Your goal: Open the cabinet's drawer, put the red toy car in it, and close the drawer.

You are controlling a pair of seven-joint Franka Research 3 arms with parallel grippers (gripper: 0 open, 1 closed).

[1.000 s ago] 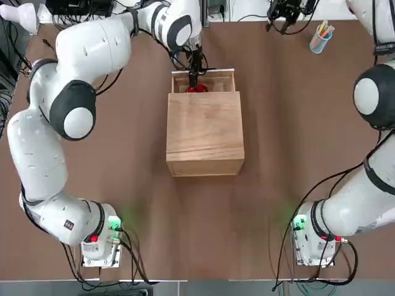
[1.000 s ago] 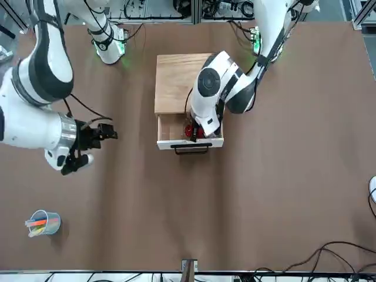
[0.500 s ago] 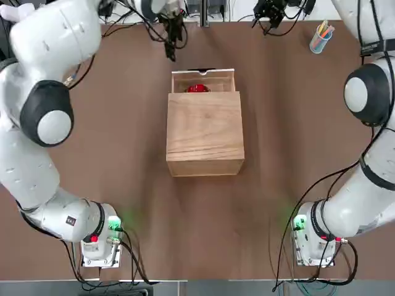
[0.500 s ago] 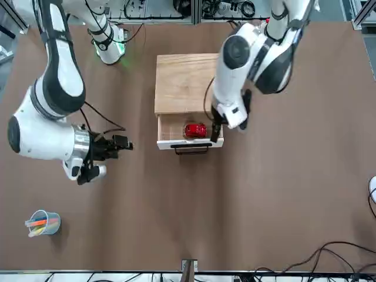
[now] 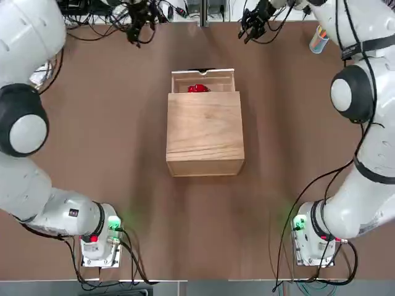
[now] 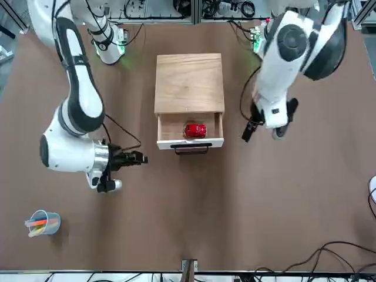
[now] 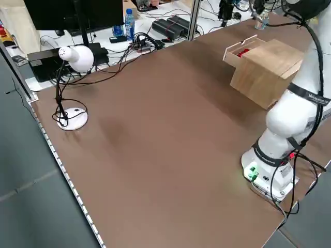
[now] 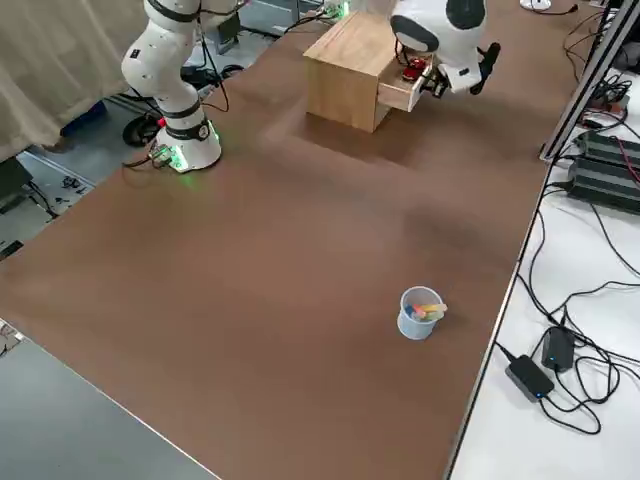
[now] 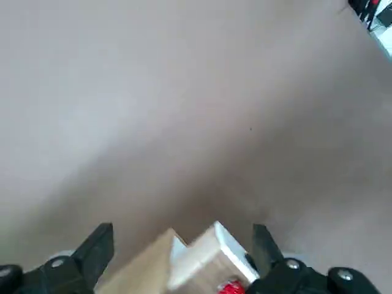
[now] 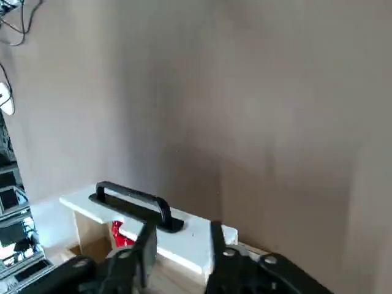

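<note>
Bare worktop (image 6: 235,194) is left before the drawer (image 6: 190,135); the way is obstructed only by its protruding handle (image 6: 191,150).

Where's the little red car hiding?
Find the big light tan wooden box on the brown table. Its shallow wooden drawer with a black handle sticks out. The shiny red toy car sits inside, the only red thing there.

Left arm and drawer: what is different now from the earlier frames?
The left gripper rose from the red car and backed away to the robot's left. The right gripper moved in toward the drawer. Drawer still open; cabinet unmoved.
</note>
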